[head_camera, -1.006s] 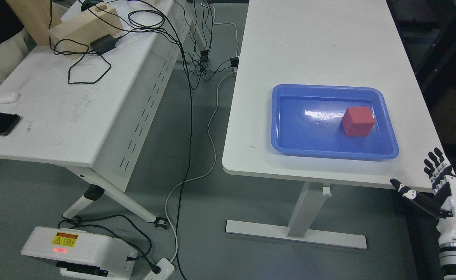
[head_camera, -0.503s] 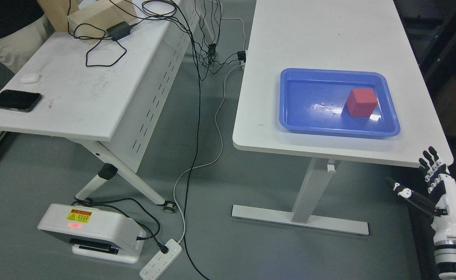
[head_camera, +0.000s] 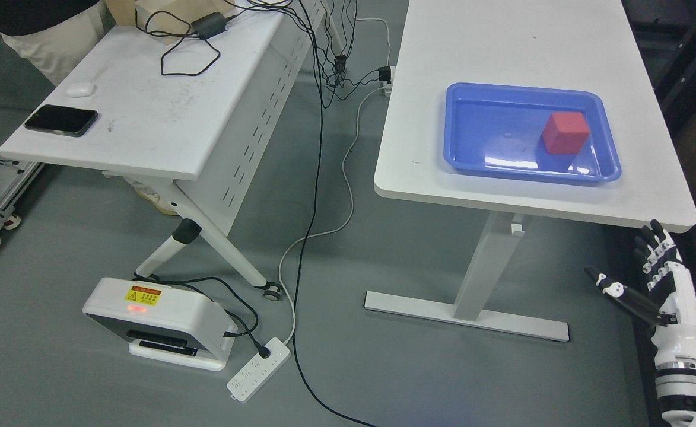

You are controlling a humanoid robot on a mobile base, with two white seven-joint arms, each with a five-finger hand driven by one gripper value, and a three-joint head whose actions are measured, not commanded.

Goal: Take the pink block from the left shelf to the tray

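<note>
A reddish-pink block (head_camera: 565, 133) lies inside the blue tray (head_camera: 472, 163), toward its right side, on the white table (head_camera: 502, 47) at the right. My right hand (head_camera: 638, 267) hangs low at the lower right, below the table's near right corner, fingers spread and holding nothing. The hand is well apart from the tray and block. My left arm does not show. A dark shelf is partly visible at the top right.
A second white table (head_camera: 164, 118) at the left carries a phone (head_camera: 61, 120), an earbud case (head_camera: 79, 89), cables and a wooden box. On the floor sit a white device (head_camera: 158, 317), a power strip (head_camera: 258, 369) and trailing cables. A person stands at the top left corner.
The whole picture has shifted: the camera has drawn back and turned, so tables appear higher and further right. The block stays in the tray; my right hand keeps its low, open pose.
</note>
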